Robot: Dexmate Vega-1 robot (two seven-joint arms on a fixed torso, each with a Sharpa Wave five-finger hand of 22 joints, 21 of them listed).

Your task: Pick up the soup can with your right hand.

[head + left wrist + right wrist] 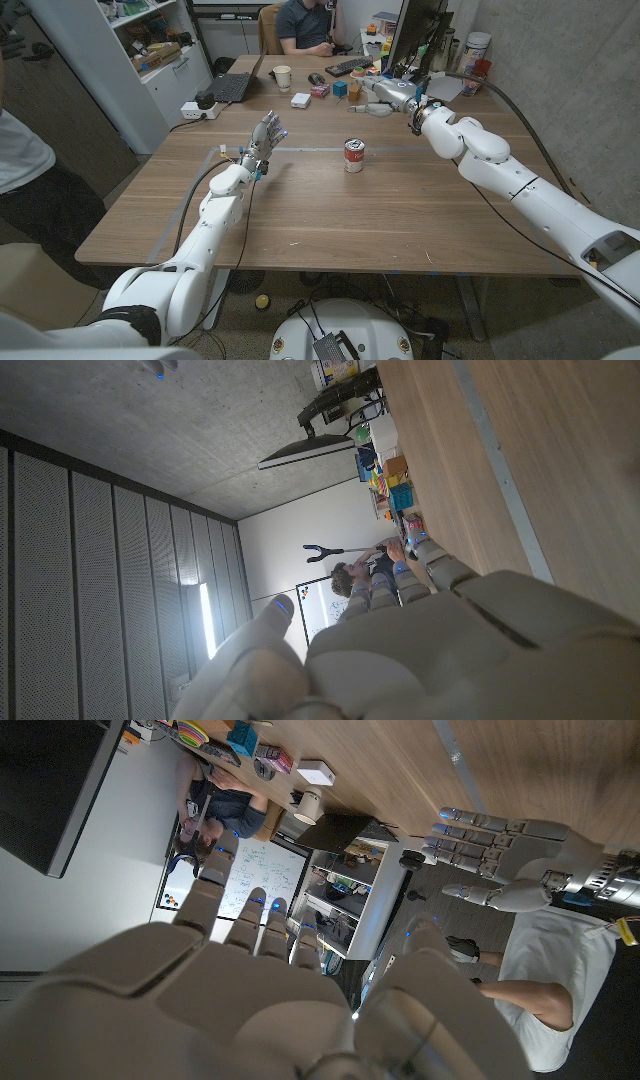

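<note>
The soup can (354, 156), red and white, stands upright near the middle of the wooden table (330, 220). My right hand (388, 94) hovers beyond the can and a little to its right, well clear of it, holding nothing. In the right wrist view that hand (250, 960) has its fingers stretched out and slightly apart. My left hand (268, 134) is raised to the left of the can with its fingers spread and nothing in it. It also appears in the right wrist view (500, 850). In the left wrist view the palm side of the left hand (400, 650) is seen.
Along the table's far edge are a laptop (232, 85), a paper cup (283, 76), a small white box (301, 100), a blue cube (340, 88), a keyboard (350, 67) and a monitor (415, 35). A person (305, 25) sits behind; another person (20, 150) stands at the left.
</note>
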